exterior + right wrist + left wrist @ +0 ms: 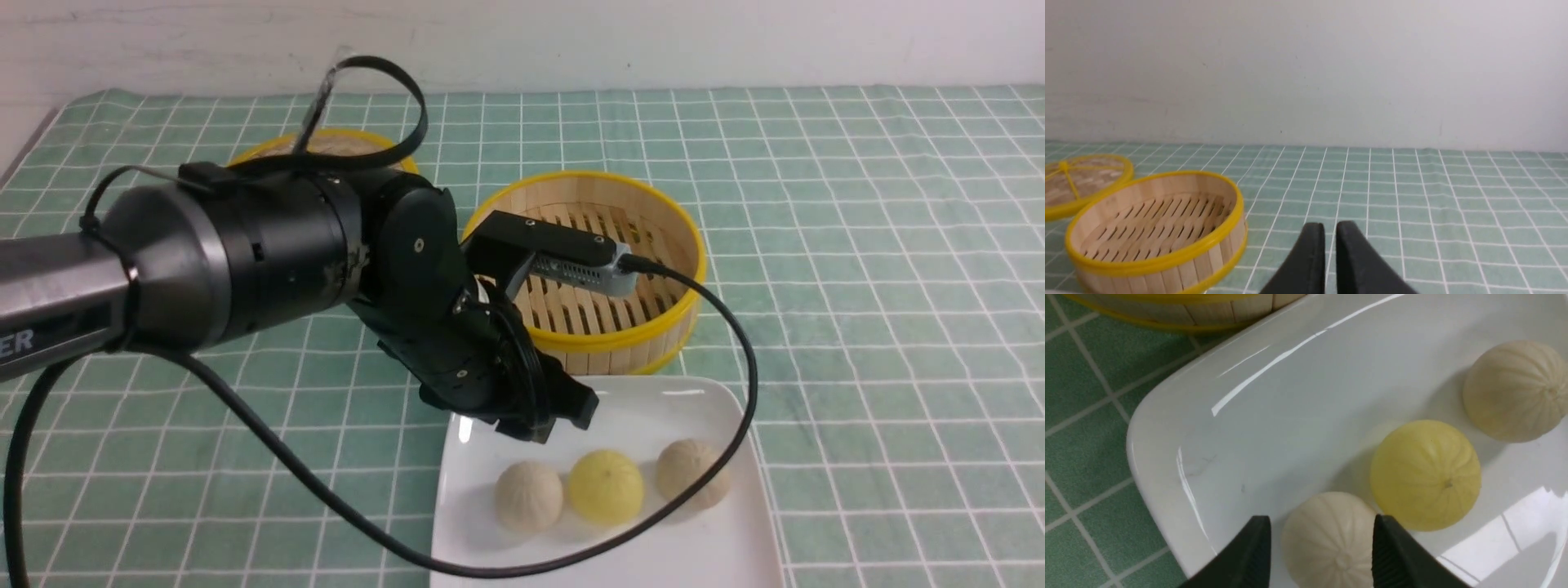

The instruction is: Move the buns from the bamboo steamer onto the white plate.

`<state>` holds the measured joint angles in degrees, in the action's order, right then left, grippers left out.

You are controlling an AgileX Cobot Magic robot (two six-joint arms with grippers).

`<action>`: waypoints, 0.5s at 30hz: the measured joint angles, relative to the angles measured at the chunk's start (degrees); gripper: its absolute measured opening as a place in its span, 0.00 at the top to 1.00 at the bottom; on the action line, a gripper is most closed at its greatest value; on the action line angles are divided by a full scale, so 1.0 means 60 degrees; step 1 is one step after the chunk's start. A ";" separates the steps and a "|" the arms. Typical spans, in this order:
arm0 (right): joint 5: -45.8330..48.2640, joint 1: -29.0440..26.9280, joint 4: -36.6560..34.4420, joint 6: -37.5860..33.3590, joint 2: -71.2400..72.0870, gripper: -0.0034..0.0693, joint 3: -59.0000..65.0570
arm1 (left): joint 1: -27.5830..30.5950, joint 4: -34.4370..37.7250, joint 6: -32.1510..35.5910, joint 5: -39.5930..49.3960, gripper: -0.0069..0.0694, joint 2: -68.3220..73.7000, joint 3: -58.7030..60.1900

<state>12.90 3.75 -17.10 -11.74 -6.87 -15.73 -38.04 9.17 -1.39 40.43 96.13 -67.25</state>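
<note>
Left arm: that black chunk [277, 245] up close, reaching in over the plate's far left part, with its black cable [441, 565] looping over the plate too
Left pincer: [1322, 535] wide open, nothing gripped, hanging over the plate
White plate: [604, 563] holds all three buns in a rough row, a cream bun [529, 498] on the left, yellow bun [606, 487] in the middle, other cream bun [694, 474] on the right
Bamboo steamer: [616, 341] just behind the plate, slatted floor showing, partly blocked by the arm
Woven lid: [1092, 175] on the bench [882, 327], left of the steamer
Right pincer: [1331, 228] slightly open, just a narrow gap, holding nothing
</note>
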 joint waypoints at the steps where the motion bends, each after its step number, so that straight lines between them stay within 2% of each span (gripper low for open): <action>1: -0.0204 0.0000 -0.0021 0.0000 0.0000 0.86 0.0019 | 0.0000 0.0000 0.0000 0.0000 0.43 0.0000 0.0000; 11: -0.0390 0.0000 -0.0029 0.0000 0.0000 0.84 0.0035 | 0.0000 0.0000 0.0000 0.0000 0.47 0.0000 -0.0007; 15: -0.0390 0.0000 -0.0029 0.0000 0.0000 0.83 0.0052 | 0.0000 0.0000 0.0000 0.0000 0.58 0.0000 -0.0018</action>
<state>10.56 3.75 -17.28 -11.74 -6.87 -15.42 -38.04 9.17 -1.39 40.43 96.13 -67.36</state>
